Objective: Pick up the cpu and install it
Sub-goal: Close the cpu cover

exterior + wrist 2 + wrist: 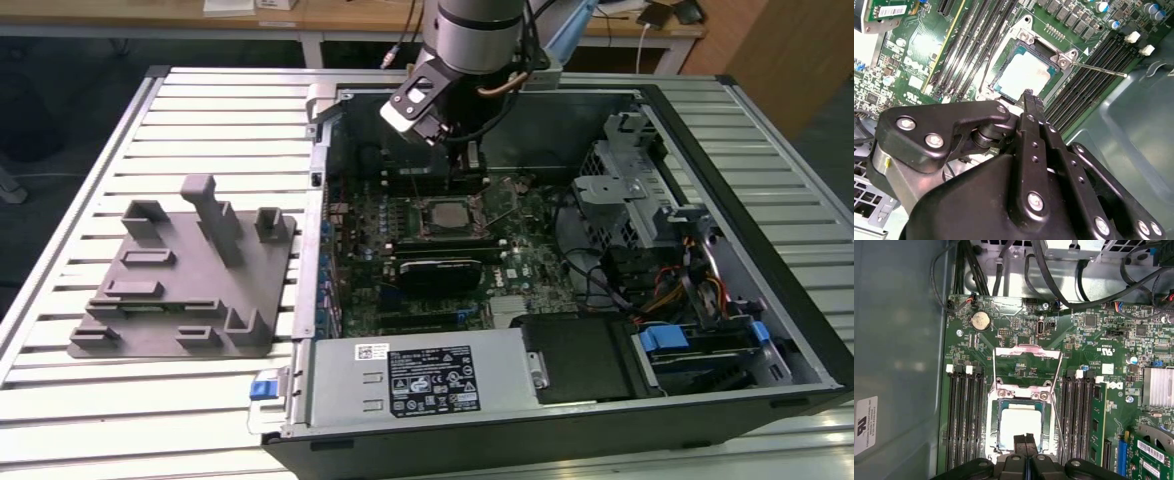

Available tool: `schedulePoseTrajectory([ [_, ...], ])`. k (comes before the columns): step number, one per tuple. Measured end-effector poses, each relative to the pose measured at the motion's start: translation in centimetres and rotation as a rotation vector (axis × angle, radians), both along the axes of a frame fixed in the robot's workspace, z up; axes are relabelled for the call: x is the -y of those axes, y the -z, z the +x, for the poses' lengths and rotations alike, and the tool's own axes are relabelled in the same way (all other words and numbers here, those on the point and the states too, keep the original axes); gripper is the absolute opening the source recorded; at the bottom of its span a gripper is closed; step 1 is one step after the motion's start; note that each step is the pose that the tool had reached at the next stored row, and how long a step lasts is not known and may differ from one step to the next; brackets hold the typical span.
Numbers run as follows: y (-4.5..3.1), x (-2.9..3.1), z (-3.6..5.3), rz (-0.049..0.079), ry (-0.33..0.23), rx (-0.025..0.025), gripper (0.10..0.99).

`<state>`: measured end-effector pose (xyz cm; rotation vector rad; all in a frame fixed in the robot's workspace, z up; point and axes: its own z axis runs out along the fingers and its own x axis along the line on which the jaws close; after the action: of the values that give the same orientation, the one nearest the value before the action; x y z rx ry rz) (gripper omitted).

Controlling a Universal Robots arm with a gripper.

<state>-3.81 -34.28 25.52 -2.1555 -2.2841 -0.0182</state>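
The cpu (1019, 424) lies flat in its socket on the green board (1089, 355). The gripper (1025, 439) hangs just above its edge, fingers (1019, 442) squeezed together on nothing. In the exterior view, a grey tray (180, 290) sits at nine o'clock from the computer case (534, 445).

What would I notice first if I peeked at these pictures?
The shiny silver cpu lies in its open socket on the green motherboard, with the black gripper by its edge, jaws shut. The arm reaches into an open computer case; a grey tray sits at the exterior view's left.
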Motion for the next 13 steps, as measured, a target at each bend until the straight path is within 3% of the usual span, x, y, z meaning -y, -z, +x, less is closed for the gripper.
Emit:
schedulePoseTrajectory([
  [13, 0.0, 0.0, 1.67, 0.0, 0.0, 0.0, 0.106],
])
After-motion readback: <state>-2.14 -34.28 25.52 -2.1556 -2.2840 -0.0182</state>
